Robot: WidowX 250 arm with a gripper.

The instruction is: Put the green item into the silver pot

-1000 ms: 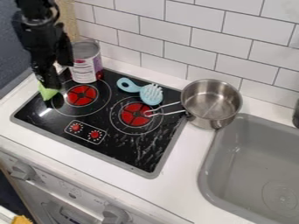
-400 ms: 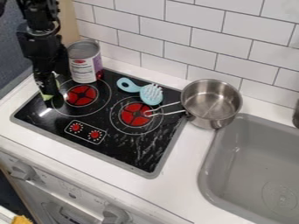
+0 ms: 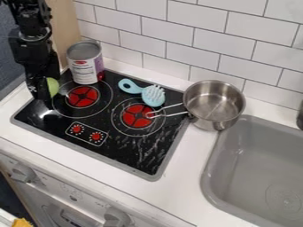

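- End effector (image 3: 41,94): pointing down over the left edge of the black cooktop (image 3: 127,148). Grip state: cannot tell.
- Green item (image 3: 53,87): at the end effector, partly hidden by it, left of the nearest red burner (image 3: 82,96).
- Silver saucepan (image 3: 214,106): upright, between cooktop and gray sink (image 3: 260,164), wire handle over the cooktop.
- Light blue brush (image 3: 153,95): on cooktop, bristles up.
- Labeled tin can (image 3: 86,64): upright, rear left.
- Desk (image 3: 183,186): white.

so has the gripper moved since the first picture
Yes, the gripper has shifted toward the left of the view, farther from the red left burner, which stays put.
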